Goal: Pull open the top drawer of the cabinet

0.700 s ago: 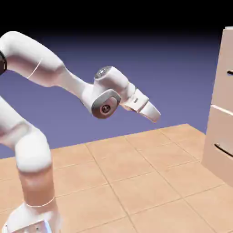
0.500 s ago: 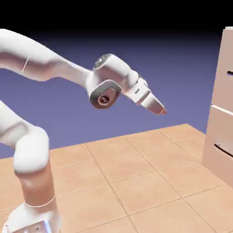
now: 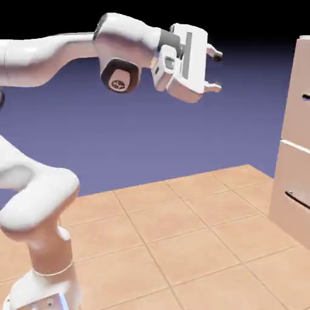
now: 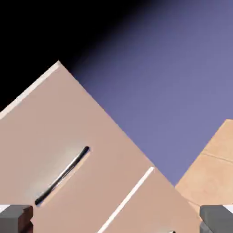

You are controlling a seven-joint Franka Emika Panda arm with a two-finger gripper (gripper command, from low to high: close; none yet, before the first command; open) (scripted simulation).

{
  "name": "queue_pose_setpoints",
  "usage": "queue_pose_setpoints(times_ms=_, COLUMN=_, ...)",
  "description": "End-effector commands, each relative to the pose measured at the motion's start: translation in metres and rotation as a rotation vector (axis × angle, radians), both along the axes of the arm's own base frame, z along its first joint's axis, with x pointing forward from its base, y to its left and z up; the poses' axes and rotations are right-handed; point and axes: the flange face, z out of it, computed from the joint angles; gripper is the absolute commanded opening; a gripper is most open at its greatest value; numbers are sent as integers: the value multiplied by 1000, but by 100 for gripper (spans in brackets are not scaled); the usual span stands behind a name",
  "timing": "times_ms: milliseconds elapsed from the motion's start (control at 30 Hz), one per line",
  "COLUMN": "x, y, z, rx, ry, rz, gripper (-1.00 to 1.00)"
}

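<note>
The white two-finger gripper (image 3: 214,71) is spread wide and empty in the upper middle of the exterior view, well apart from the tall pale beige cabinet (image 3: 295,139) at the right edge. The flat beige top drawer (image 4: 59,150) with its dark bar handle (image 4: 62,175) lies in the hand view's lower left.

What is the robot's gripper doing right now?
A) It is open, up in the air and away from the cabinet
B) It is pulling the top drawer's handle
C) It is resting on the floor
A: in the exterior view the gripper stands open in mid-air with nothing between its fingers, a clear gap left of the cabinet, whose top drawer is untouched.
</note>
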Motion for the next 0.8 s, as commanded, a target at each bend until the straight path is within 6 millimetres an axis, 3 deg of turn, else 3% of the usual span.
queue_pose_setpoints(times_ms=0, x=-3, y=4, z=8, rx=20, ry=-31, rz=-12, gripper=0)
queue_pose_setpoints(times_ms=200, x=-7, y=35, z=47, rx=118, ry=-203, rz=-48, gripper=0)
queue_pose_setpoints(times_ms=367, x=9, y=67, z=65, rx=179, ry=-318, rz=-39, gripper=0)
queue_pose_setpoints(times_ms=567, x=53, y=105, z=67, rx=239, ry=-411, rz=6, gripper=0)
queue_pose_setpoints(times_ms=767, x=121, y=126, z=45, rx=303, ry=-448, rz=68, gripper=0)
